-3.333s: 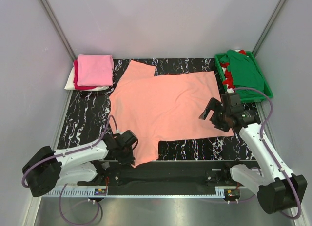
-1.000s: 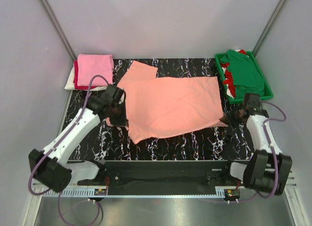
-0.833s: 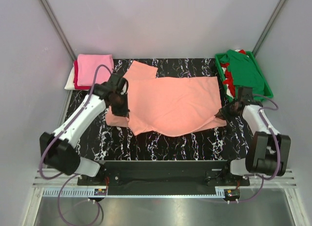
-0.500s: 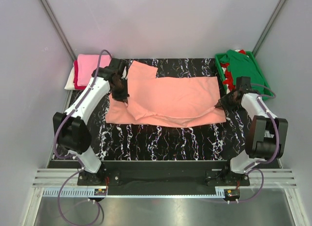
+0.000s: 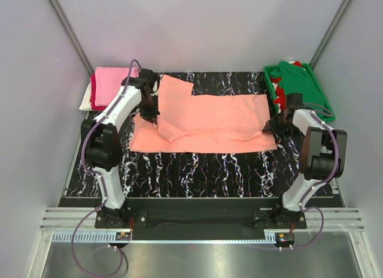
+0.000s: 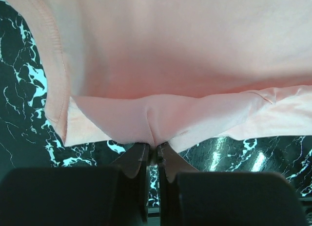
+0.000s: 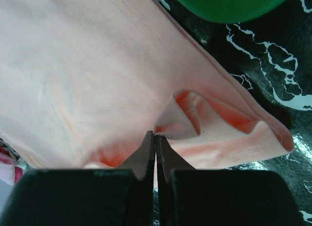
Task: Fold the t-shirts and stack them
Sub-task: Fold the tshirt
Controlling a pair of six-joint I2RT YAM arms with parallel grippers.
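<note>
The salmon t-shirt (image 5: 209,119) lies spread across the middle of the table (image 5: 197,170). The left gripper (image 5: 152,115) pinches its left edge and the right gripper (image 5: 270,126) pinches its right edge. Folded t-shirts (image 5: 111,86) sit in the far left corner, and a green tray (image 5: 330,114) in the far right.

Salmon t-shirt (image 5: 221,119) now apparently folded rearward

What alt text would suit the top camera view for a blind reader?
A salmon shirt lies half folded on a black marbled table, the left gripper and right gripper each shut on one end of it. A folded stack sits back left; a green tray of shirts back right.
</note>
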